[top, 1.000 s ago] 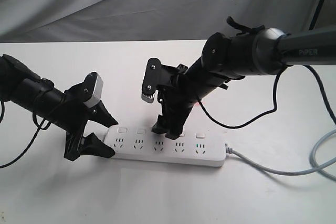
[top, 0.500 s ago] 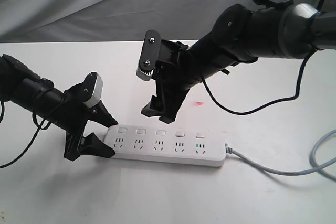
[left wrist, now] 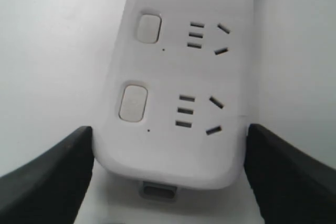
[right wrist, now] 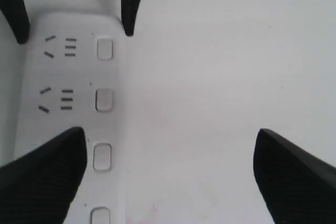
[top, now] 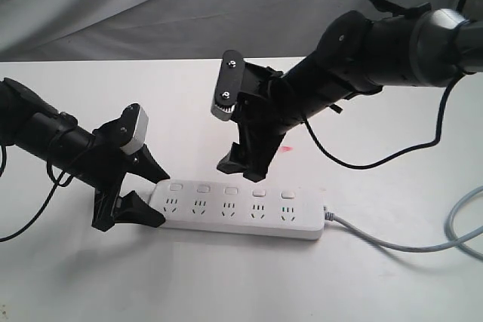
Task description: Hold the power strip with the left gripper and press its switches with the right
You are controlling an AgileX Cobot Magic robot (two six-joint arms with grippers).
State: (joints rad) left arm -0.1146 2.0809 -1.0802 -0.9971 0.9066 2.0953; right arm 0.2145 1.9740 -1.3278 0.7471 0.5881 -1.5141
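Power strip [top: 241,220] lies flat on surface [top: 226,284], near front; left claw [top: 166,200] clamps its end, so hold looks done. Behind, right claw [top: 235,167] hangs wide above switches [top: 230,190], not touching. Next: lower one tip onto a switch w/o shifting strip.

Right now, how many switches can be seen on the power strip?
5 switches, none hidden, in one row along the far edge of the power strip in the exterior view: first at the left end, second, third, fourth, fifth nearest the cable.
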